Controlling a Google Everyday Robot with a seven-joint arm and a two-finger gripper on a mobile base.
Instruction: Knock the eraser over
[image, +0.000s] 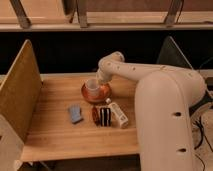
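Note:
The eraser (104, 116), a small black block with white vertical stripes, stands upright on the wooden table (55, 137) near its middle. A reddish-brown object (95, 115) lies against its left side and a white carton-like box (118, 113) lies on its right. My gripper (101, 80) is at the end of the white arm, above the far side of the table, right over a white cup (92, 85) on an orange saucer (96, 93). It is behind the eraser and well apart from it.
A flat blue pad (75, 113) lies left of the eraser. A tall wooden panel (19, 95) walls the table's left side. My white arm and body (165, 115) fill the right side. A dark angled panel (172, 55) stands at the back right.

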